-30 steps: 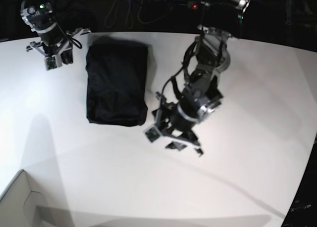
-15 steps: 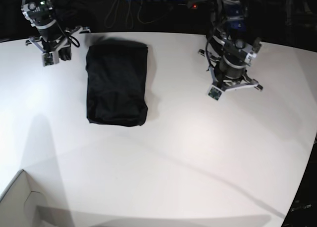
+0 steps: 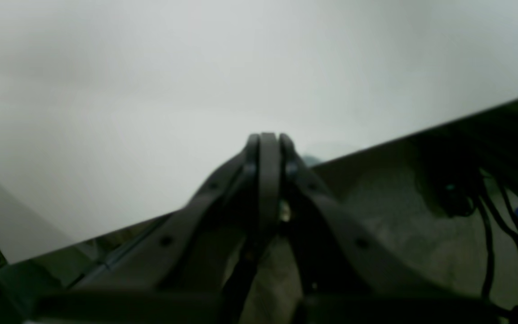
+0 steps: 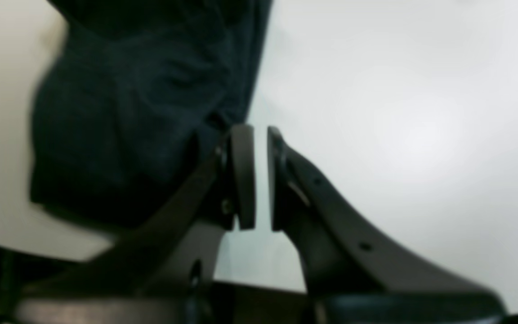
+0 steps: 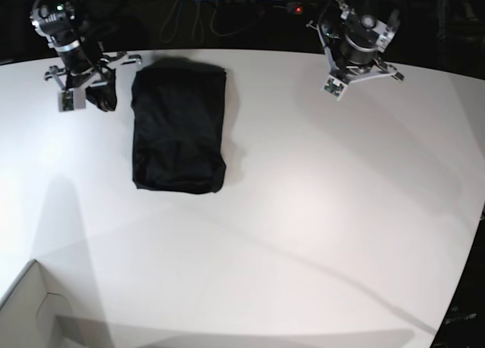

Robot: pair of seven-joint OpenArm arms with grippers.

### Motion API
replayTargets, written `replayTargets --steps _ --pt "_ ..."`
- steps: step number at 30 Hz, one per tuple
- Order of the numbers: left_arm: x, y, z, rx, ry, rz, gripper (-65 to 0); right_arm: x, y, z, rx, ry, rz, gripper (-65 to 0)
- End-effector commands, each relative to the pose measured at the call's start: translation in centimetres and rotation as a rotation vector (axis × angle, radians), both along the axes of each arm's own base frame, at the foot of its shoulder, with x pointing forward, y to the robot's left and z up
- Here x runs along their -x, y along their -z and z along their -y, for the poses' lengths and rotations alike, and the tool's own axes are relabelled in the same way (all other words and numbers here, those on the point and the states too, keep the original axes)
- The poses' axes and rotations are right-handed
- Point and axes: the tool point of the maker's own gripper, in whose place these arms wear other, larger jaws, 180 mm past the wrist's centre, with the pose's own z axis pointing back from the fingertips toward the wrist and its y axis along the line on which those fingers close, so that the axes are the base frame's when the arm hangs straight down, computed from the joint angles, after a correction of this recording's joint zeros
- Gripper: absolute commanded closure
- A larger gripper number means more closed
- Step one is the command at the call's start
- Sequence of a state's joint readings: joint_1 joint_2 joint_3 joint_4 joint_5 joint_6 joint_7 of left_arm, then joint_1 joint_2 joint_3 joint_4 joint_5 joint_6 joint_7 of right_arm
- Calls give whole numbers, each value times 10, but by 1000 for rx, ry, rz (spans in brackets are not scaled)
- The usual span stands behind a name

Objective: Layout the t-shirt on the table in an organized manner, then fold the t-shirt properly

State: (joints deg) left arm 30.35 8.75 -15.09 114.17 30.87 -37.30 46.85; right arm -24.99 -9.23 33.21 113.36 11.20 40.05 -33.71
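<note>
RISK: right end effector (image 5: 101, 99) parked just beside t-shirt (image 5: 179, 128) at far left of tabletop (image 5: 318, 211); careless sweep could snag near edge, undo fold. Thin soft fabric, prob. slides or springs open if nudged.
ITEM: t-shirt, plain black, folded to compact upright rectangle, flat on tabletop, far-left area; edges fairly straight, bottom corners rounded, slight bulge; sleeves tucked, not visible.
END EFFECTORS: left (image 3: 265, 144) clenched, empty, at far tabletop edge, well apart from shirt. Right: narrow gap, grasping nothing.
</note>
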Motion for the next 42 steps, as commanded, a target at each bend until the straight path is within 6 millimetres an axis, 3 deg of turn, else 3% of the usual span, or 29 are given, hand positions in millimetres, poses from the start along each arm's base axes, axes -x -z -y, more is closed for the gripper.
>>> replayTargets --steps 1,9,16,21,24,29,32,37,42 --pt "0 -5 2 4 -1 16 -1 -9 -13 -5 -13 -14 59 -43" --pt "3 -3 2 4 0 8 -1 -16 -9 -69 -103 -176 58 -44" --pt "-3 -3 4 9 3 17 -1 -9 31 -75 -176 -162 -34 -44" --pt "-3 6 7 20 6 -2 -1 -3 47 -60 -178 -117 -76 -44" --pt "-4 17 11 39 10 -23 -1 -8 27 -56 -142 -124 -27 -44" --pt "-17 9 34 200 -19 24 -1 -5 -12 -51 -68 -135 51 -44" --pt "-14 10 41 252 -43 -1 -1 -1 -11 -44 -52 -123 44 -44" --pt "-7 11 70 322 2 -39 -1 4 -10 -28 -31 -80 35 -44" --pt "12 25 94 352 56 -108 -1 5 -12 -14 -4 -51 33 -44"
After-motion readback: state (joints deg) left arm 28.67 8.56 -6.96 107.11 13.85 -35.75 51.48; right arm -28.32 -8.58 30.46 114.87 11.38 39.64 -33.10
